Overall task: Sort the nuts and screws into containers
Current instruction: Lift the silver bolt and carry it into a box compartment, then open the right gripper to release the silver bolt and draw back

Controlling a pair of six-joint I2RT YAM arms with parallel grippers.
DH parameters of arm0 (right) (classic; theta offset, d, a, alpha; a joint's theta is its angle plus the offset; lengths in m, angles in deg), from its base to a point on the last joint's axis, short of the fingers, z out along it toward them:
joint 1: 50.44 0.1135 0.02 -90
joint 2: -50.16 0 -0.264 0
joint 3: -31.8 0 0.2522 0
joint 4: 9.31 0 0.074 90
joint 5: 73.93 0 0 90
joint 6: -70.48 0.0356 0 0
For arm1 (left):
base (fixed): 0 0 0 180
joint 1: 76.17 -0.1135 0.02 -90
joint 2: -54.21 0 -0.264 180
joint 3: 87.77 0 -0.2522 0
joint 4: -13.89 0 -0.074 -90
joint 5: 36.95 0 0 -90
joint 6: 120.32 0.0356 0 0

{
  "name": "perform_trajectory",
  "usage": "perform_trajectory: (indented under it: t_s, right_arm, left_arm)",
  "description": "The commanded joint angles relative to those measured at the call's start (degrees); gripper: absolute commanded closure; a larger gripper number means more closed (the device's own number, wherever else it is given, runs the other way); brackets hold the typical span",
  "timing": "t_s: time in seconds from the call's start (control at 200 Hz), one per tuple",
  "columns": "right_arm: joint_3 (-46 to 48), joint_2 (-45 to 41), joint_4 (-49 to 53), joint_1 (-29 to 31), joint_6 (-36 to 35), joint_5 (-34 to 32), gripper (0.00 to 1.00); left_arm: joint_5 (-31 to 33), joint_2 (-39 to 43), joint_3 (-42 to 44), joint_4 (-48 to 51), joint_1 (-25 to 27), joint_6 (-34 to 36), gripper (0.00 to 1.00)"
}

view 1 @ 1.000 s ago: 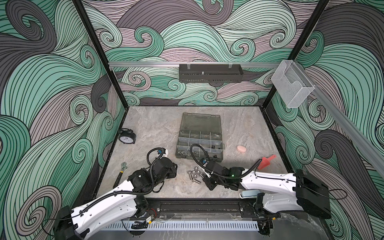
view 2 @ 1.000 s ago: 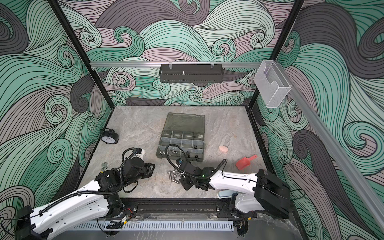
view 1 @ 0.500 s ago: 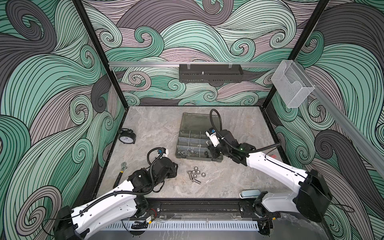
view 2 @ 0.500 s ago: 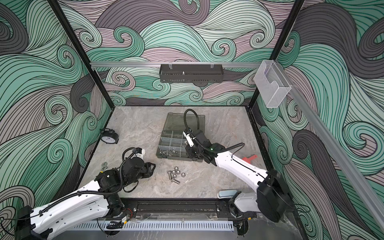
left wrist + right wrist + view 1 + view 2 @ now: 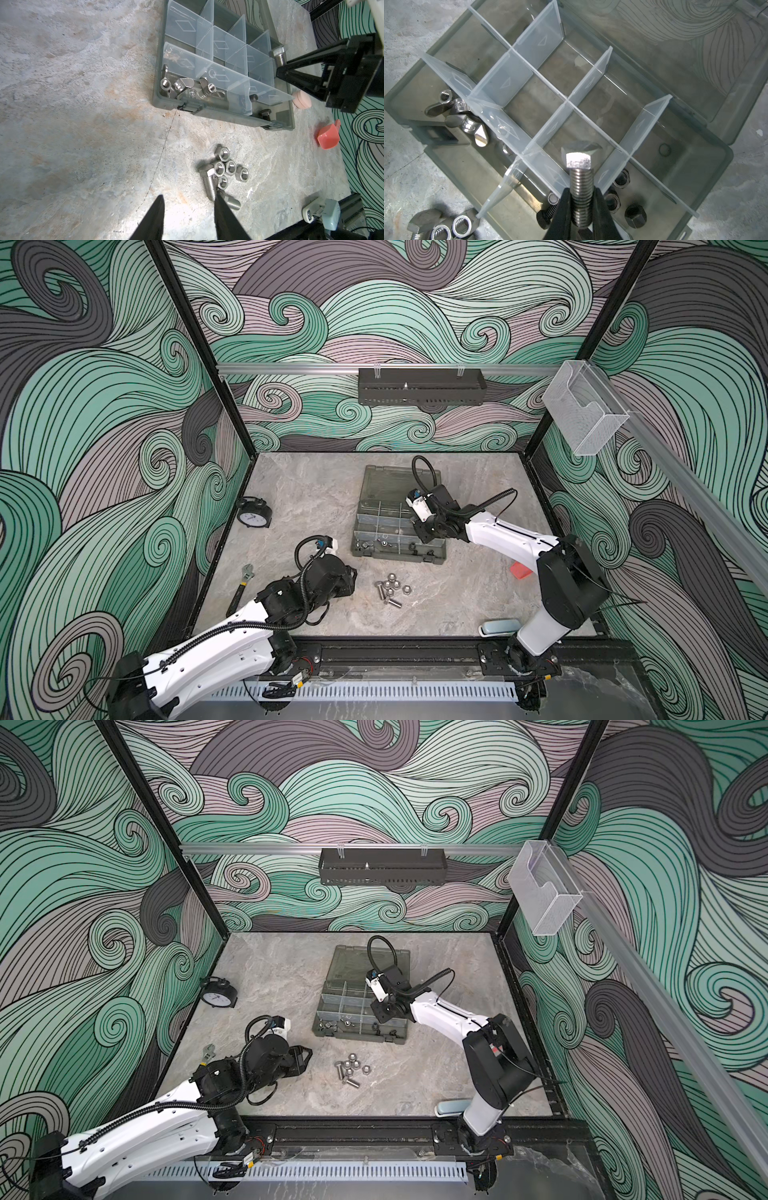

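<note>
Up front, left gripper [image 5: 188, 195], jaws parted and empty, just beside loose silver nuts [image 5: 225, 168] and screws [image 5: 208, 182] heaped on the table [image 5: 83, 104]. Farther back, right gripper [image 5: 580, 193] clamped on a hex-head screw [image 5: 579, 164] (by its threaded shank) above the organizer case's containers [image 5: 600, 112].

The grey-green case [image 5: 395, 555] lies open; its front compartments [image 5: 527, 207] hold wing nuts [image 5: 182, 86], black screws [image 5: 635, 216] and black nuts [image 5: 621, 179]. Just before it, two silver screws [image 5: 208, 185] and five silver nuts [image 5: 230, 167] lie touching in a clump. The right gripper [image 5: 581, 193] clamps another silver screw [image 5: 579, 166] by its thread over the case.
</note>
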Motion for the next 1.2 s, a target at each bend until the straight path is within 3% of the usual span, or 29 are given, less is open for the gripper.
perform_trajectory:
  t_s: [0.0, 0.27, 0.565, 1.001, 1.191]
  right_arm:
    - [-2.6, 1.7, -0.2, -0.2, -0.8, 0.8, 0.83]
    - [-4.6, 2.4, 2.4, -0.1, -0.4, -0.1, 0.66]
    - [-1.5, -4.2, 2.8, -0.1, 2.3, 1.1, 0.64]
    - [17.4, -29.9, 6.4, -0.1, 10.4, 2.6, 0.61]
    - [23.4, -39.8, 12.4, -0.2, 16.7, -0.6, 0.6]
  left_arm:
    - [-0.6, 0.0, 0.4, -1.0, -0.2, -1.2, 0.58]
    - [-0.7, 0.1, 1.1, -1.5, -0.2, -2.5, 0.57]
    - [-1.9, -1.4, 0.6, -1.9, -0.2, -2.0, 0.57]
    - [-6.3, -10.1, -1.1, -4.8, 1.2, -2.0, 0.57]
    - [-7.5, -15.4, -2.7, -8.3, 2.1, -1.3, 0.57]
